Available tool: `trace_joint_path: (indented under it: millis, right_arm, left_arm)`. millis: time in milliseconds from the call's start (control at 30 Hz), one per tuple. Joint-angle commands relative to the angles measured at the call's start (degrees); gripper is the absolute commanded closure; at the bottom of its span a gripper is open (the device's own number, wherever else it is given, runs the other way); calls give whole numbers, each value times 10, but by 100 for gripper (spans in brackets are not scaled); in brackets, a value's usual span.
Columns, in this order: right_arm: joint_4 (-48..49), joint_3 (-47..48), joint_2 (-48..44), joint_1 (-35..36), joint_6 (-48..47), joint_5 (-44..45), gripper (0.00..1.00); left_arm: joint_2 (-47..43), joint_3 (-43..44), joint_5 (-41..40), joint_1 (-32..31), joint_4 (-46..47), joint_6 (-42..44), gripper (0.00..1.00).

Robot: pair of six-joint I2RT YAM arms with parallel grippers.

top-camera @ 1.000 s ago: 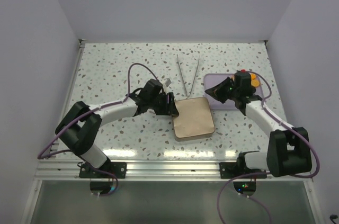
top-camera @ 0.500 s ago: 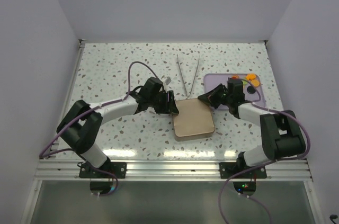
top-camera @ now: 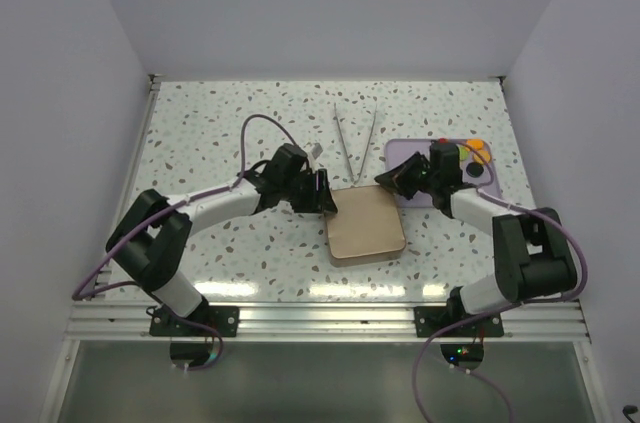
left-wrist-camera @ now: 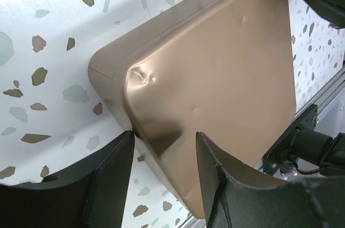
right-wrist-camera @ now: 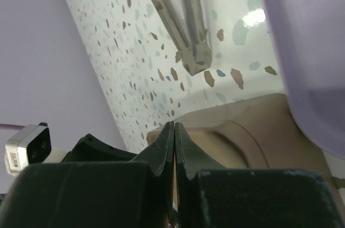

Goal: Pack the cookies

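Top external view: The work surface is a white speckled table (top-camera: 200, 123) enclosed by plain pale walls (top-camera: 330, 13) on the left, far and right sides, with a metal rail (top-camera: 320, 318) along the near edge. A bronze tin (top-camera: 368, 228), lid on, sits at the centre. Metal tongs (top-camera: 344, 148) lie just beyond it, legs spread toward the far side. A purple tray (top-camera: 405, 153) lies to the right of the tongs. The cookies (top-camera: 478, 152) rest on the far right part of the tray. Orange and green pieces show, and the right arm covers much of the tray, so their number cannot be told. The left gripper (top-camera: 322, 193) is at the tin's far left corner. The right gripper (top-camera: 386, 179) is at the tin's far right corner, over the tray's left edge.

Left wrist view: The fingers (left-wrist-camera: 110, 179) of the left gripper (left-wrist-camera: 164, 136) stand apart, with one corner of the tin (left-wrist-camera: 215, 77) between them. Whether they press on it cannot be told. The lid shows small dents. The table (left-wrist-camera: 48, 34) fills the upper left.

Right wrist view: The right gripper (right-wrist-camera: 173, 126) has its fingers pressed together with nothing between them. The tin (right-wrist-camera: 237, 136) lies just beyond the tips. The joined end of the tongs (right-wrist-camera: 195, 58) is in frame, with the legs cut off at the top. The tray (right-wrist-camera: 302, 50) is cut off at the right edge and blurred.
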Motion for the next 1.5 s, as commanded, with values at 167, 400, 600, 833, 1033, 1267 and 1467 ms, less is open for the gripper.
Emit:
trace_joint_path:
  millis: [167,400,600,833,1033,1267,1467]
  right_arm:
    - [-139,115,-90,0,-71,25,100]
    - [-234,195,-167,0,-113,33,100]
    - [-337,248,-274,0,-154,71,100]
    - [-481,306,-381,1,-246,96,68]
    - [-611,360,-454,0,-314,121,30]
    - [-705,407,-489,1,-375,148,10]
    - [-740,414,-483,14,-367,243,1]
  left_arm:
    - [-59,46,-22,5,-21,9,46]
    - [-119,88,-57,7,-78,26,46]
    - [-180,170,-151,10,-192,93,45]
    - [-297,182,-376,10,-219,159,23]
    - [-407,63,-581,10,-188,170,0]
    - [-455,-79,-734,12,-140,172,0]
    - [-438,-156,-750,51,-106,163,0]
